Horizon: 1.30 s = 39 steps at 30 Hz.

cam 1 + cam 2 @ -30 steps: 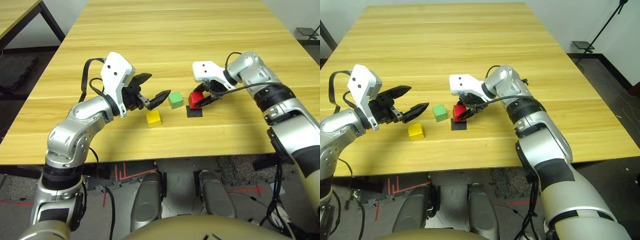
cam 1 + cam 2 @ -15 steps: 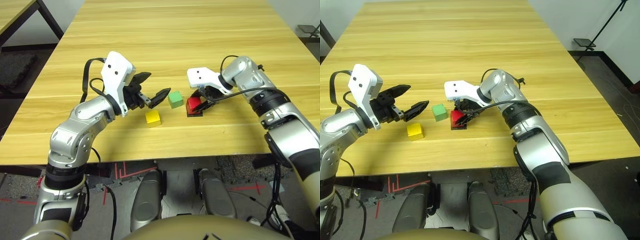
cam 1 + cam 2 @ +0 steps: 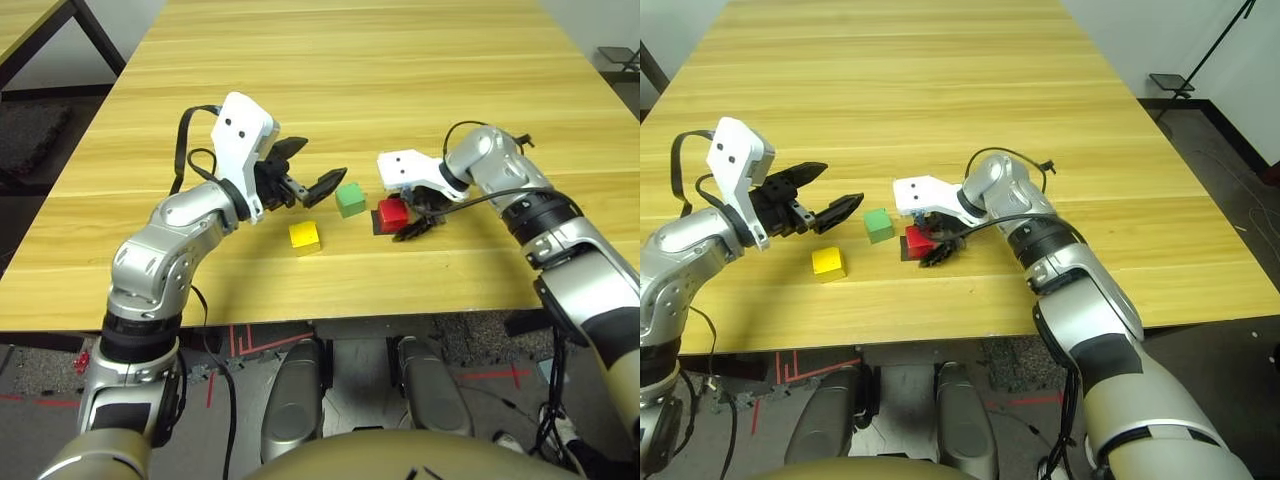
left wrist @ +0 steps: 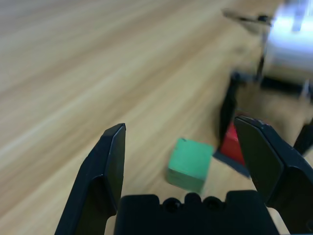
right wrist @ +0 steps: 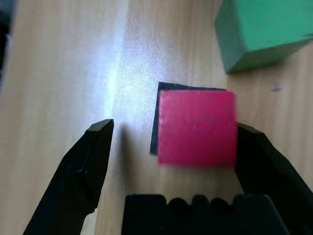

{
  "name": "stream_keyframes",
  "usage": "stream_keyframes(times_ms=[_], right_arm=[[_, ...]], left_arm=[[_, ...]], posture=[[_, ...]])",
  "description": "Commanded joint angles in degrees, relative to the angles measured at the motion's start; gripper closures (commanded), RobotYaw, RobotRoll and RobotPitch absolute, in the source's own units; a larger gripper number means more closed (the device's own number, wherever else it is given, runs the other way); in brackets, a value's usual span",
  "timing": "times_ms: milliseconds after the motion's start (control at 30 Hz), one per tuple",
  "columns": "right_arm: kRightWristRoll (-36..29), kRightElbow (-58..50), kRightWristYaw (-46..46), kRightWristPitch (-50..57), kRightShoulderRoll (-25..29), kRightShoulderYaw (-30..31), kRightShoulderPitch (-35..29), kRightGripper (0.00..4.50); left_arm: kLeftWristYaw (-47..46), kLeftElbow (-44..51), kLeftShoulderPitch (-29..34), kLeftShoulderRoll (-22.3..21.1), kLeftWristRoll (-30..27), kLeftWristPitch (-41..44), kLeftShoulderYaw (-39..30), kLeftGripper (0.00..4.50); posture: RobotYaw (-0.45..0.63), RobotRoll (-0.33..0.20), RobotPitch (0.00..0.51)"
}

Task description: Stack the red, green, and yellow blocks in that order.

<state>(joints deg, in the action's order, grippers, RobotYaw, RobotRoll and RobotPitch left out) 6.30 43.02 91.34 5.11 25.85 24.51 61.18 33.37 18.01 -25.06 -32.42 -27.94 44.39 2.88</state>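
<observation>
Right pincer (image 5: 175, 122) hanging wide open around the red block (image 5: 197, 128), lol

So the right pincer's fingers are spreading well apart, one sitting right up against or just beside the red block (can't tell if it's touching) and the other standing clear, so nothing's getting gripped; the red block is resting partly over the black patch (image 3: 376, 224), with some of the patch peeking out on its left, while the green block (image 3: 350, 199) is sitting near the red one on the robot's left, the yellow block (image 3: 305, 238) is lying farther left of red and a bit closer to the robot, and the left pincer (image 4: 180, 121) is hovering left of red too, gaping wide and holding zilch over the table (image 3: 250, 60).
</observation>
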Motion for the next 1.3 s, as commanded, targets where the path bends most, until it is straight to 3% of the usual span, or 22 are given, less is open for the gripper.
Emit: stream_keyframes(times_ms=[33, 200, 367, 667, 1033, 1167, 1300], right_arm=[[-8.54, 3.02, 1.16, -1.52, 3.99, -3.07, 4.88, 0.07], [-14.33, 2.88, 1.16, 0.65, 12.57, -2.17, 5.84, 0.07], [-17.87, -4.86, 1.16, 5.51, 17.67, -3.35, 0.45, 0.07], [-20.43, -22.39, -1.61, 17.67, 20.89, -10.63, -9.16, 0.07], [-21.08, -28.27, -5.02, 23.29, 21.14, -13.48, -11.94, 0.07], [-21.11, -28.12, -5.66, 23.56, 20.21, -13.29, -11.67, 0.0], [-20.92, -27.4, -6.38, 23.45, 19.04, -13.13, -11.13, 0.0]], left_arm=[[4.37, -4.76, -1.81, -0.98, 2.11, -1.46, 3.65, 0.0], [10.65, -12.5, -4.65, -1.58, 5.38, -6.09, 7.29, 0.0], [16.83, -21.76, -8.72, -0.89, 9.22, -12.48, 9.74, 0.0], [24.49, -35.96, -15.05, 2.53, 15.06, -20.55, 12.94, 0.0], [24.62, -38.64, -16.46, 7.19, 20.26, -19.27, 14.65, 0.0], [23.34, -38.3, -16.21, 8.64, 21.89, -18.63, 15.05, 0.65], [21.49, -38.86, -16.6, 9.96, 23.38, -18.64, 15.14, 2.02]], posture=[[0.47, -0.188, 0.115], [0.39, -0.169, 0.099], [0.32, -0.151, 0.086], [0.21, -0.123, 0.077], [0.2, -0.112, 0.089], [0.21, -0.109, 0.093], [0.22, -0.105, 0.095]])
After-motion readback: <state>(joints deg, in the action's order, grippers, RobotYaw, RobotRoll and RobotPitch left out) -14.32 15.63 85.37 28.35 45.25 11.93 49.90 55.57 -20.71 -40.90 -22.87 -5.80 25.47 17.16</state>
